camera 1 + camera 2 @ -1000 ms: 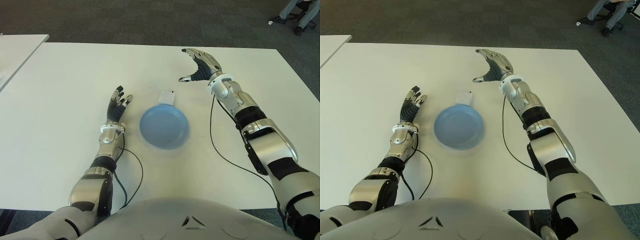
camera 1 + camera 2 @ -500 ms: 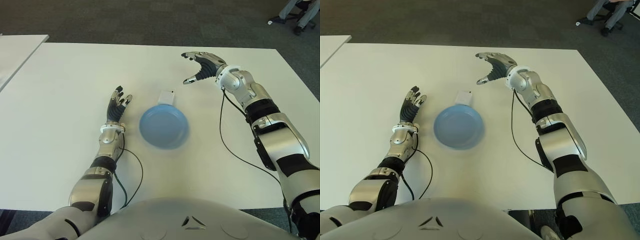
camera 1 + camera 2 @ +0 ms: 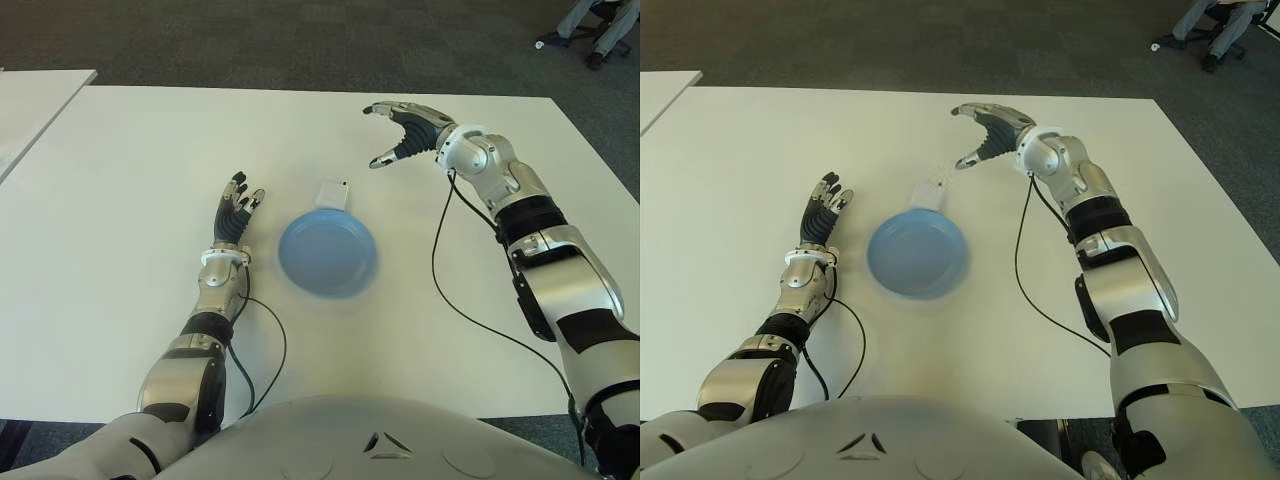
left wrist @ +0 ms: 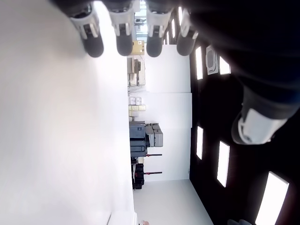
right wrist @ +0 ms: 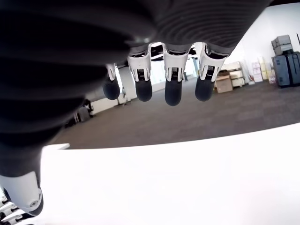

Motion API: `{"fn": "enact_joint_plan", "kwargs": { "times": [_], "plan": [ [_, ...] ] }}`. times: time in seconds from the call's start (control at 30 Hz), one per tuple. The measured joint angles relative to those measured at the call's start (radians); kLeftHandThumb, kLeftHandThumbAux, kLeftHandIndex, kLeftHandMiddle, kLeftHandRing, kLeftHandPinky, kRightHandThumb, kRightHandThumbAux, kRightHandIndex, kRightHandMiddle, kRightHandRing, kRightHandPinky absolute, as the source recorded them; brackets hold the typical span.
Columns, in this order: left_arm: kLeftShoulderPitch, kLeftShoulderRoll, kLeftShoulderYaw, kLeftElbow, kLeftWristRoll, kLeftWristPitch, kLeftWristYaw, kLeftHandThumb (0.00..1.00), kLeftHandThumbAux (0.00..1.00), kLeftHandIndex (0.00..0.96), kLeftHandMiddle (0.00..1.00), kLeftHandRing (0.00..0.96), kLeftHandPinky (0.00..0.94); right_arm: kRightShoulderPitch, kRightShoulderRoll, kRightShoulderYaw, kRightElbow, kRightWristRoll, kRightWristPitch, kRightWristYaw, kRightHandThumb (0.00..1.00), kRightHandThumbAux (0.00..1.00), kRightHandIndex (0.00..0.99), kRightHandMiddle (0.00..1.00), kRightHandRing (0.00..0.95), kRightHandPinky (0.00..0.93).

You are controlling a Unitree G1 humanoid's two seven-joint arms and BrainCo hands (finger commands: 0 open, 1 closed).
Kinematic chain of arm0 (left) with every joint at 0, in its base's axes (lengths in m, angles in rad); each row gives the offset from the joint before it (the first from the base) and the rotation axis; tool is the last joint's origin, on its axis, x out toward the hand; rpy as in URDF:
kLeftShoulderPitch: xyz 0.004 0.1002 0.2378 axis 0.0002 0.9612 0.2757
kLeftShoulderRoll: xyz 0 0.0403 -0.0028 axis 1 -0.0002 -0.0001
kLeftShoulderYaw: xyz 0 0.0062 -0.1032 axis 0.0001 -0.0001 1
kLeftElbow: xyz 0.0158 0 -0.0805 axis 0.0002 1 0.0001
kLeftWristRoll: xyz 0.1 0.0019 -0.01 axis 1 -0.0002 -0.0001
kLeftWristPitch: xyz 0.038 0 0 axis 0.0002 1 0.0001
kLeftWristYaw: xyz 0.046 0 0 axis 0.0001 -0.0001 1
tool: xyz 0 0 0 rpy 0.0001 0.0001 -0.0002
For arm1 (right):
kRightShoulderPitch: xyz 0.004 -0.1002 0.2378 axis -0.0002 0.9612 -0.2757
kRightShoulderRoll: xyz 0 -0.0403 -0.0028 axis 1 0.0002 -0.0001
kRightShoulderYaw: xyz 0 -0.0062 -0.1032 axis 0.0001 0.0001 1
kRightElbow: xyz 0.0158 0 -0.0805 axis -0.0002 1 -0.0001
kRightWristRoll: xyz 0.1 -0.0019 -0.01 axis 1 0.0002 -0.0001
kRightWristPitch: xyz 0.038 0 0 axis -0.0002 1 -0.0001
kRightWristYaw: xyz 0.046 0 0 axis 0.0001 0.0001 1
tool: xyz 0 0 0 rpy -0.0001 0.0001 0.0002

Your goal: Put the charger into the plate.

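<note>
A small white charger (image 3: 333, 194) lies on the white table (image 3: 130, 160), touching the far rim of a blue plate (image 3: 327, 255). My right hand (image 3: 403, 133) hovers open above the table, to the right of and beyond the charger, its fingers (image 5: 171, 80) spread with nothing in them. My left hand (image 3: 236, 214) shows to the left of the plate with its fingers (image 4: 123, 30) stretched out and open.
A second white table (image 3: 30, 100) stands at the far left across a gap. Dark carpet lies beyond the far edge, with a person's legs and a chair base (image 3: 598, 25) at the far right.
My right hand has turned at the wrist and shifted slightly right, staying open above the table. The left hand, charger and plate have not moved.
</note>
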Motion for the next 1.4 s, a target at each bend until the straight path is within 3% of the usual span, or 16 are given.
{"fn": "enact_joint_plan", "kwargs": {
  "times": [0.07, 0.23, 0.47, 0.8, 1.4],
  "plan": [
    [0.000, 0.000, 0.000, 0.000, 0.000, 0.000, 0.000, 0.000, 0.505, 0.012, 0.081, 0.056, 0.054, 0.000, -0.006, 0.010, 0.010, -0.013, -0.004, -0.010, 0.000, 0.628, 0.000, 0.082, 0.118, 0.167],
    [-0.001, -0.001, 0.000, 0.001, 0.000, 0.000, 0.000, 0.000, 0.510, 0.016, 0.089, 0.064, 0.059, 0.000, -0.026, 0.055, 0.069, -0.084, -0.064, -0.095, 0.000, 0.696, 0.000, 0.076, 0.088, 0.095],
    [-0.001, 0.000, 0.001, 0.003, 0.000, 0.000, 0.000, 0.000, 0.515, 0.017, 0.091, 0.065, 0.052, -0.017, -0.042, 0.142, 0.191, -0.205, -0.174, -0.280, 0.006, 0.816, 0.009, 0.046, 0.031, 0.021],
    [-0.001, -0.001, 0.000, 0.003, 0.000, -0.001, 0.000, 0.000, 0.518, 0.022, 0.100, 0.072, 0.061, -0.053, -0.049, 0.235, 0.283, -0.319, -0.255, -0.455, 0.145, 0.882, 0.019, 0.034, 0.001, 0.000],
    [0.000, -0.001, -0.002, 0.003, 0.001, -0.008, 0.000, 0.000, 0.515, 0.036, 0.108, 0.083, 0.073, -0.071, 0.014, 0.348, 0.388, -0.410, -0.228, -0.649, 0.111, 0.917, 0.006, 0.015, 0.000, 0.000]
  ]
}}
